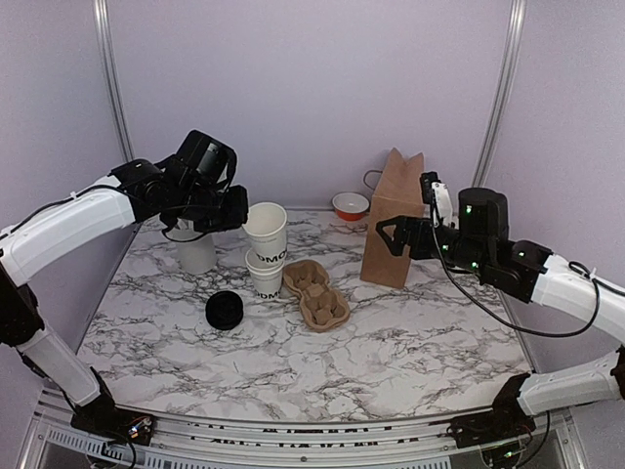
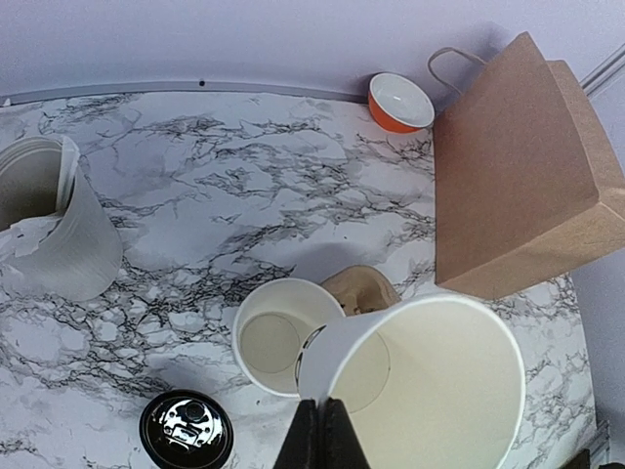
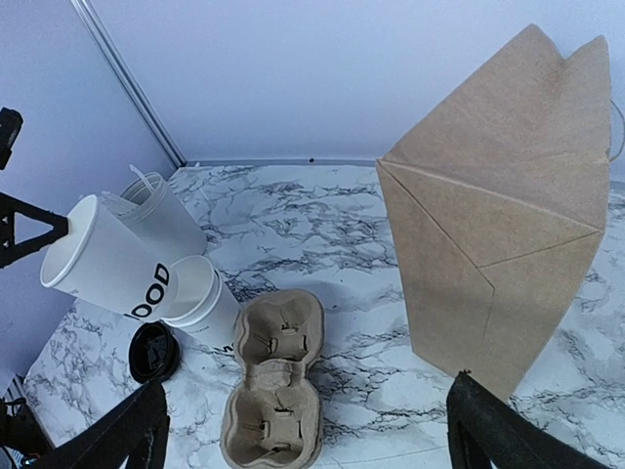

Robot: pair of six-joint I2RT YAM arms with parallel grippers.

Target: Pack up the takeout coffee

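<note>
Left wrist: left jaws pinched closed on rim of lifted cup [image 2: 420, 381], tilted just above standing cup [image 2: 273, 342]. Black lid [image 2: 186, 430] loose toward left edge of surface [image 2: 244, 166].
Right wrist: right jaws spread wide, holding nothing, facing carrier [image 3: 278, 381] and paper bag [image 3: 498, 244].
Top: neither cup lidded. Thin rim pinch may slip, lifted cup dropping and toppling standing cup.

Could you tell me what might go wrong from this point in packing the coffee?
The left fingers pinch only the rim of the raised cup, which hangs tilted; it could slip or buckle.
It hangs just above the standing cup; lowering it might tip that one.
The black lid lies apart on the table, so a cup could get packed open.
</note>
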